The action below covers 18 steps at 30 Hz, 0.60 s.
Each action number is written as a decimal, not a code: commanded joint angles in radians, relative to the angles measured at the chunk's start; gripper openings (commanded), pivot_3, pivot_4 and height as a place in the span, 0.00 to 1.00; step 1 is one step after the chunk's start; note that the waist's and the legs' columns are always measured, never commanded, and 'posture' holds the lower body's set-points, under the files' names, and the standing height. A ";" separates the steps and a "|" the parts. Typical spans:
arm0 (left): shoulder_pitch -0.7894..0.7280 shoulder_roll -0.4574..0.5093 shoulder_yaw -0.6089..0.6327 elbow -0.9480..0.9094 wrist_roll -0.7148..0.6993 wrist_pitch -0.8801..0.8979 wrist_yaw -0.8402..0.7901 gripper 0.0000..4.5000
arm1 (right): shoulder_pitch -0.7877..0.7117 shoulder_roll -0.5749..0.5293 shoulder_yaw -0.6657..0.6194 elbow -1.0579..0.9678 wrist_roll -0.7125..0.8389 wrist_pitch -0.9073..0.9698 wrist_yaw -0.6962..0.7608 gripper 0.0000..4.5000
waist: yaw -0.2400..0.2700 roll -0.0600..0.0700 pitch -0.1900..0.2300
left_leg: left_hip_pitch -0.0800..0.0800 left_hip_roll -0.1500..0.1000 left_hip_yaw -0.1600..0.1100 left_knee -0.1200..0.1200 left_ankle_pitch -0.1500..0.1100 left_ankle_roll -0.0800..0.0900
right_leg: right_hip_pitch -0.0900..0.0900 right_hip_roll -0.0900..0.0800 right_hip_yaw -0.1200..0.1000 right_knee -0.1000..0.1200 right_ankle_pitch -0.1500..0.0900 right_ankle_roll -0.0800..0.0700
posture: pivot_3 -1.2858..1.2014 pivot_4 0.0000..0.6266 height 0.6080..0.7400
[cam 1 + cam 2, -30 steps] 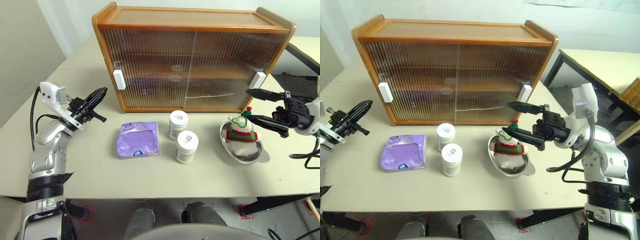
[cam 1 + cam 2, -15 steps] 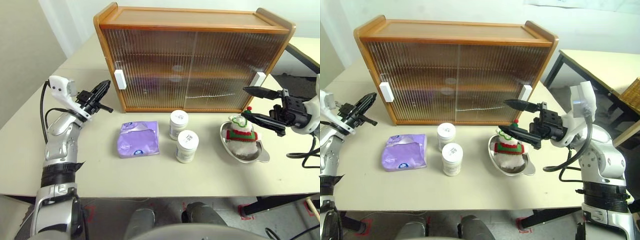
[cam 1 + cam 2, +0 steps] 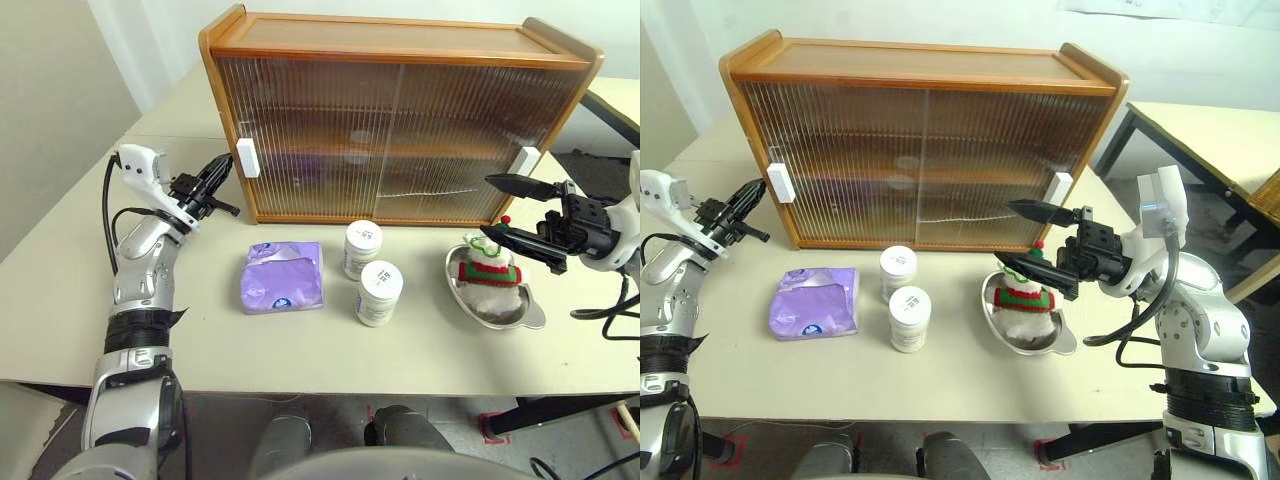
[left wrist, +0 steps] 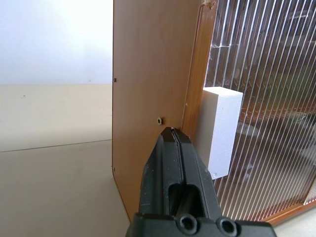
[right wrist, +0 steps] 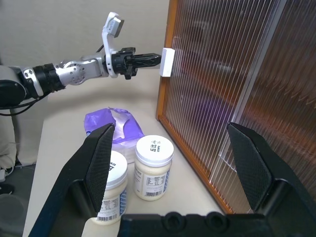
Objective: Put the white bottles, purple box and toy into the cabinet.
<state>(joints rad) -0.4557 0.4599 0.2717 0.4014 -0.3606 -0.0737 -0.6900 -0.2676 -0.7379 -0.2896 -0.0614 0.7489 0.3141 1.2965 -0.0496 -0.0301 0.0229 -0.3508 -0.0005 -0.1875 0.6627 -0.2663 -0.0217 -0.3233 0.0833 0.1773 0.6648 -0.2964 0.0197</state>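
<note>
Nearest on the surface point(image 3: 200, 350) stands one bottle point(image 3: 378, 293), with the second bottle point(image 3: 362, 249) just behind it, both upright and lidded. They look like stiff plastic jars, light and smooth, so a grip across the body below the wide lid should hold better than one on the lid's rim. Beside them on the robot's left lies the box point(image 3: 282, 277), flat, its wrapping crinkled; it looks soft and would probably give under pressure, so taking it across its narrower side seems safest. On the right sits a metal dish point(image 3: 526, 312), and the toy point(image 3: 484, 269) lies in it. The plush is light and squashy, easy to pinch at the body, though the shiny dish may slide if nudged.

The right claw point(image 3: 508, 213) hangs just above and behind the toy, fingers wide apart, holding nothing. The left claw point(image 3: 220, 172) has its fingers pressed together, empty, tip close beside the white handle point(image 3: 247, 157) at the cabinet's left edge; whether it touches I cannot tell.

Farthest back is the cabinet point(image 3: 400, 35), both ribbed sliding doors closed. Dim shapes show through them on the shelves, too blurred to name. The door will likely need a sideways push on the handle before anything goes in.
</note>
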 commanded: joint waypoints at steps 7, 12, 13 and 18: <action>0.015 -0.029 -0.059 -0.032 0.011 0.008 -0.044 0.00 | 0.003 0.002 -0.009 -0.010 0.001 -0.013 -0.004 1.00 | 0.001 0.000 0.000 | 0.000 -0.008 0.000 0.000 0.000 0.003 | 0.001 -0.007 0.000 0.000 -0.002 0.003 | 0.46 0.00 1.00; 0.022 -0.032 -0.061 -0.044 0.009 0.013 -0.046 0.00 | -0.008 -0.013 -0.012 -0.002 0.005 -0.006 0.007 1.00 | 0.001 0.000 0.000 | -0.001 -0.012 -0.001 0.000 -0.001 0.006 | 0.001 -0.011 0.000 0.000 -0.002 0.003 | 0.46 0.00 1.00; 0.025 -0.034 -0.061 -0.048 0.008 0.014 -0.046 0.00 | -0.011 -0.015 -0.013 0.000 0.005 -0.005 0.009 1.00 | 0.001 0.000 0.000 | -0.001 -0.012 -0.001 0.000 -0.001 0.007 | 0.001 -0.012 0.000 0.000 -0.002 0.003 | 0.46 0.00 1.00; 0.034 -0.041 -0.062 -0.061 0.007 0.019 -0.043 0.00 | -0.027 -0.020 -0.006 0.011 0.002 -0.007 0.016 1.00 | 0.003 0.000 0.000 | -0.002 -0.013 -0.001 0.001 -0.002 0.007 | 0.001 -0.013 0.000 -0.001 -0.002 0.002 | 0.46 0.00 1.00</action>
<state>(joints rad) -0.4306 0.4416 0.2669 0.3660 -0.3604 -0.0677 -0.7001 -0.2820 -0.7493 -0.2896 -0.0589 0.7489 0.3091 1.3045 -0.0471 -0.0302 0.0228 -0.3532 -0.0136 -0.1881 0.6633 -0.2679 -0.0144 -0.3223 0.0705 0.1777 0.6637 -0.2985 0.0216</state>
